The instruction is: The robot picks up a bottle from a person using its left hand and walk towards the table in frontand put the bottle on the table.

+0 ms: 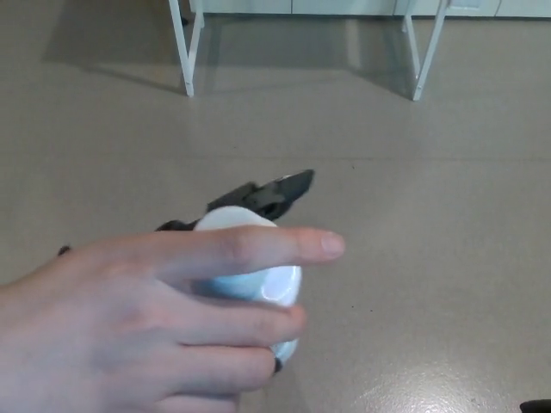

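Handover step. The white bottle (263,284) is held in a person's hand (120,327), the robot's left hand (274,193) just behind it, its grip not discernible. A secure grasp is required before release.

The floor (448,215) is smooth and grey-beige, and it fills nearly the whole view. Near its far edge stand the white legs of a table: the left legs (183,60) and the right legs (424,64). Each pair narrows to a foot on the floor. The two feet are well apart, with bare floor between them. Soft shadows (103,52) lie around the legs. Towards the near right corner the floor shows a pale sheen (413,387).
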You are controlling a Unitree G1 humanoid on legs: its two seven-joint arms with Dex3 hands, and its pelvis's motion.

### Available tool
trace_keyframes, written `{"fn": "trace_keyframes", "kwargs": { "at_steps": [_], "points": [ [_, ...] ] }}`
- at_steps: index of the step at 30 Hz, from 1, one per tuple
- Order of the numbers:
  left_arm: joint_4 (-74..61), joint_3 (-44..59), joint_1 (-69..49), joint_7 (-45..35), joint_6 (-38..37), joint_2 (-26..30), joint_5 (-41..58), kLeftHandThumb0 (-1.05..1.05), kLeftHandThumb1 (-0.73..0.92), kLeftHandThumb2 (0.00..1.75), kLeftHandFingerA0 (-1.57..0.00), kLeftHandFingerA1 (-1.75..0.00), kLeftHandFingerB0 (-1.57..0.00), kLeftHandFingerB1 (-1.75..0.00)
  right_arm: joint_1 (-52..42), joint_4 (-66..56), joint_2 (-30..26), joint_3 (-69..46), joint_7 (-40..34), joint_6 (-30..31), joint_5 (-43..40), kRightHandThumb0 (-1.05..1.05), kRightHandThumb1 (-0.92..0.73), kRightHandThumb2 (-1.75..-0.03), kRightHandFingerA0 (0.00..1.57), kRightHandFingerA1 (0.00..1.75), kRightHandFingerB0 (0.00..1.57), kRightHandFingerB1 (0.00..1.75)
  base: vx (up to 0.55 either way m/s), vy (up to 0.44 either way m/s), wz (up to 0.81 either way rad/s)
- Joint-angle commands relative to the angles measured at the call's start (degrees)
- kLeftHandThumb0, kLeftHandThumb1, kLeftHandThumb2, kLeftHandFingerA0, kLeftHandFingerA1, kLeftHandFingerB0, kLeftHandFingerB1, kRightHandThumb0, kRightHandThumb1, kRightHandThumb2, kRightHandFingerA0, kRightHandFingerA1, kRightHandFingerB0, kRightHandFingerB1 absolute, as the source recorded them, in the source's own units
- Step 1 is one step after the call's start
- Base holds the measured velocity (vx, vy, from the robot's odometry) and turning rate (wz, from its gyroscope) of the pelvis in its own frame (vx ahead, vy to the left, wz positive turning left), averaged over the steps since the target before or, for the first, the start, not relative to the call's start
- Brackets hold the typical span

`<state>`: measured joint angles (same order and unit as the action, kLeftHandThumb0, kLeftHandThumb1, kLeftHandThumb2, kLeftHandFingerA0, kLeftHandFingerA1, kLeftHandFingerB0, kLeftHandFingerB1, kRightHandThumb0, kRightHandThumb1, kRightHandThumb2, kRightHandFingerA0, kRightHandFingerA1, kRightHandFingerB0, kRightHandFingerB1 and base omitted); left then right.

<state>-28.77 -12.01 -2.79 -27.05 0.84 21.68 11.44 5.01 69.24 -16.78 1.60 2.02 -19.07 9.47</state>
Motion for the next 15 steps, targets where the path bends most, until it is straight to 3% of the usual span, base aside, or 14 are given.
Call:
{"fn": "trace_keyframes", "kwargs": {
  "at_steps": [1, 2, 3, 4, 5, 7, 8, 15],
  "points": [
    [3.8, -6.3, 5.9, 7.3, 10.3, -5.1, -10.1, -0.16, 0.78, 0.64, -1.13, -0.72, -0.40, -0.37, -1.2, -0.8, -1.2, 0.5, -2.0, -1.8, 1.1, -0.45, -0.74, -0.63, 0.64, 0.45, 0.47, 0.38, 0.00, 0.000, 0.00],
    [4.3, -6.6, 6.1, 8.3, 10.5, -5.9, -11.4, -0.16, 0.78, 0.64, -1.13, -0.72, -0.40, -0.37, -1.2, -0.9, -1.2, 0.6, -2.1, -1.7, 1.1, -0.45, -0.74, -0.63, 0.64, 0.45, 0.47, 0.38, 0.00, 0.000, 0.00],
    [5.4, -7.0, 5.6, 9.2, 9.8, -6.9, -11.8, -0.09, 0.84, 0.65, -1.19, -0.93, -0.65, -0.47, -1.5, -1.2, -1.2, 0.4, -2.0, -1.8, 0.9, -0.46, -0.74, -0.63, 0.64, 0.46, 0.48, 0.38, 0.00, 0.000, 0.00],
    [6.0, -7.3, 5.3, 10.2, 9.3, -7.8, -12.7, -0.05, 0.78, 0.80, -1.11, -1.10, -0.84, -0.73, -1.4, -1.3, -1.3, 0.4, -1.9, -1.7, 0.9, -0.46, -0.75, -0.63, 0.63, 0.45, 0.47, 0.38, 0.00, 0.000, 0.00],
    [6.8, -7.8, 5.0, 11.7, 8.7, -9.0, -13.9, -0.05, 0.78, 0.80, -1.11, -1.10, -0.84, -0.73, -1.2, -1.5, -1.4, 0.5, -1.9, -1.7, 1.0, -0.46, -0.75, -0.63, 0.63, 0.45, 0.47, 0.38, 0.00, 0.000, 0.00],
    [7.2, -8.0, 4.3, 13.0, 8.0, -10.2, -15.2, -0.06, 0.73, 0.91, -1.04, -1.19, -0.80, -0.99, -0.9, -1.5, -1.6, 0.6, -2.0, -1.6, 1.1, -0.46, -0.75, -0.63, 0.64, 0.45, 0.48, 0.38, 0.00, 0.000, 0.00],
    [7.5, -8.3, 3.6, 13.6, 7.6, -10.8, -15.7, -0.08, 0.72, 0.91, -1.01, -1.24, -0.77, -1.02, -0.8, -1.5, -1.7, 0.5, -1.9, -1.8, 1.1, -0.46, -0.75, -0.63, 0.64, 0.45, 0.48, 0.38, 0.00, 0.000, 0.00],
    [6.0, -8.4, 0.6, 14.0, 8.9, -11.4, -17.5, -0.10, 0.75, 0.83, -1.00, -1.25, -0.76, -0.97, -0.3, -1.3, -2.2, 0.6, -1.6, -1.9, 1.4, -0.44, -0.75, -0.63, 0.63, 0.45, 0.49, 0.39, 0.00, 0.000, 0.00]
  ]
}}
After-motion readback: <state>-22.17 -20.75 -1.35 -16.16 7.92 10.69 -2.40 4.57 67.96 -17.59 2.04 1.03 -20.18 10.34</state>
